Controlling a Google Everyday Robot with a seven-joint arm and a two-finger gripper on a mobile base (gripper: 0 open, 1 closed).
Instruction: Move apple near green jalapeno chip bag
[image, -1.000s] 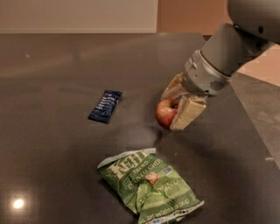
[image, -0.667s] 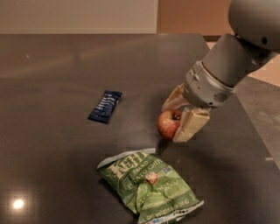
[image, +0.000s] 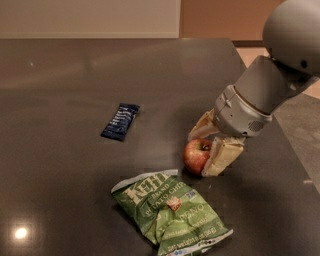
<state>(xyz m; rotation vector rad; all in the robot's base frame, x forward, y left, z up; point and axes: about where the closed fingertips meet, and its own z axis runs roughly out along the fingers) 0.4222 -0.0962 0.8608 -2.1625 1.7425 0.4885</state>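
The small red apple (image: 196, 155) with yellowish patches sits low at the dark tabletop, between the two cream fingers (image: 223, 156) of my gripper (image: 209, 146). The gripper is opening around the apple, coming in from the right on the grey arm. The crumpled green jalapeno chip bag (image: 169, 211) with white lettering lies flat just in front and to the left of the apple, its top right corner a short gap from the fruit.
A small dark blue snack-bar wrapper (image: 120, 121) lies on the table (image: 60, 90) to the left of the apple. The table's right edge (image: 295, 150) runs close behind the arm, with floor beyond it.
The gripper has carried the apple forward and down toward the chip bag; the apple now sits close to the bag's top right corner.
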